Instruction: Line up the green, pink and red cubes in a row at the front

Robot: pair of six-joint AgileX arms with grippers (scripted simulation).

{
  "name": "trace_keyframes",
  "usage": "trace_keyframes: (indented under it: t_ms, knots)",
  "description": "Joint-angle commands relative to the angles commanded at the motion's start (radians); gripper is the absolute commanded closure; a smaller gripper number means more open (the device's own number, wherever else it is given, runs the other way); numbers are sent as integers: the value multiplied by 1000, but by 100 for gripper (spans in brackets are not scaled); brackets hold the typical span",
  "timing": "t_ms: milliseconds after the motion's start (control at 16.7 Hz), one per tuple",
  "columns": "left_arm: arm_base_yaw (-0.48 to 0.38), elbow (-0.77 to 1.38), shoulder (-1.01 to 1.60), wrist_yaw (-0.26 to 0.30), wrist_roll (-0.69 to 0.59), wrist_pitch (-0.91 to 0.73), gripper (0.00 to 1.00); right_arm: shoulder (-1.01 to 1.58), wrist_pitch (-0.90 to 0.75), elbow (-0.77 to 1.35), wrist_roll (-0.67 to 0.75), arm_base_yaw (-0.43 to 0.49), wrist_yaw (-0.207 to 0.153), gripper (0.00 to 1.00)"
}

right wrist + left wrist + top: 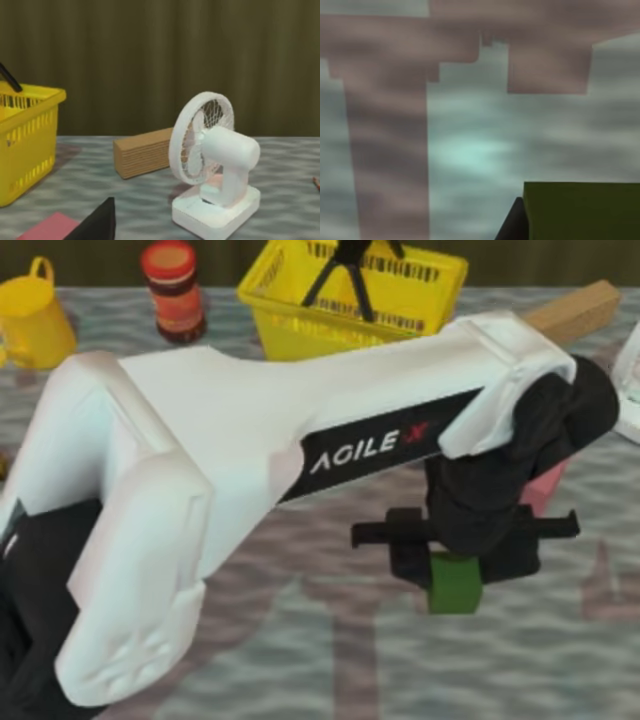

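Observation:
My left arm reaches across the top view, and its gripper (pixel 455 572) is shut on the small dark green cube (pixel 456 588), which it holds to the right of the middle. In the left wrist view the green cube (pixel 582 210) fills the corner beside one dark finger (pixel 515 226), with arm shadows on the table beyond. Just behind that gripper a corner of the pink cube (pixel 546 487) shows. The same pink cube (pixel 47 227) lies close to my right gripper (pixel 100 225), which is outside the top view. The red cube is out of view.
Along the back stand a yellow basket (pixel 350 290), a red jar (pixel 175 290) and a yellow can (pixel 35 315). A long tan block (pixel 575 310) lies at the back right. The white fan (pixel 215 155) stands in front of it.

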Motion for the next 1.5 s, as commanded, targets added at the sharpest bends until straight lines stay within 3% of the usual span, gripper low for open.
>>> trace_keyframes:
  t_ms: [360, 660, 1440, 1500]
  knots:
    - [-5, -157, 34, 0, -4, 194, 100, 0, 0, 0, 0, 0, 0, 0]
    - [-6, -169, 37, 0, -4, 207, 100, 0, 0, 0, 0, 0, 0, 0]
    - [-6, -169, 37, 0, -4, 207, 2, 0, 0, 0, 0, 0, 0, 0]
    - [-6, -169, 37, 0, -4, 207, 0, 0, 0, 0, 0, 0, 0, 0]
